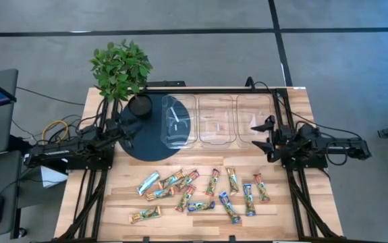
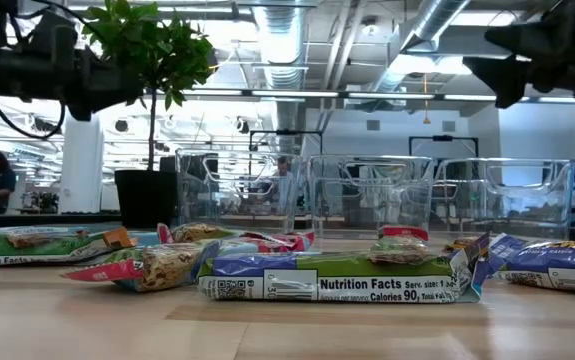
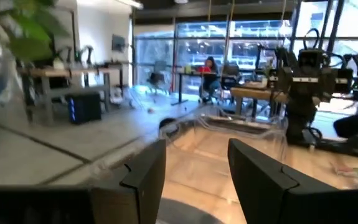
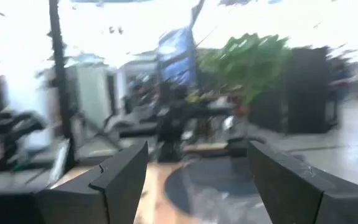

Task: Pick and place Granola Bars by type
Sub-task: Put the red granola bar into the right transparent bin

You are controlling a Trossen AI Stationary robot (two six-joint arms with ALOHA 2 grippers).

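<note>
We observe the left arm extended inward from the left edge of the table (image 1: 113, 202), its end effector (image 1: 127, 129) raised above the dark round mat (image 1: 146, 142) near the potted plant (image 1: 121, 67); its fingers (image 3: 144, 174) stand apart with nothing between them. The right arm reaches in from the right edge, its end effector (image 1: 262, 135) level beside the rightmost of three clear bins (image 1: 214, 121), fingers (image 4: 126, 174) spread wide and empty. We find the Granola Bars (image 1: 200, 190) scattered flat across the near half of the table, green-tan, blue and red-orange wrappers mixed, well apart from both end effectors. In the low view, a blue bar (image 2: 337, 280) lies nearest the camera
</note>
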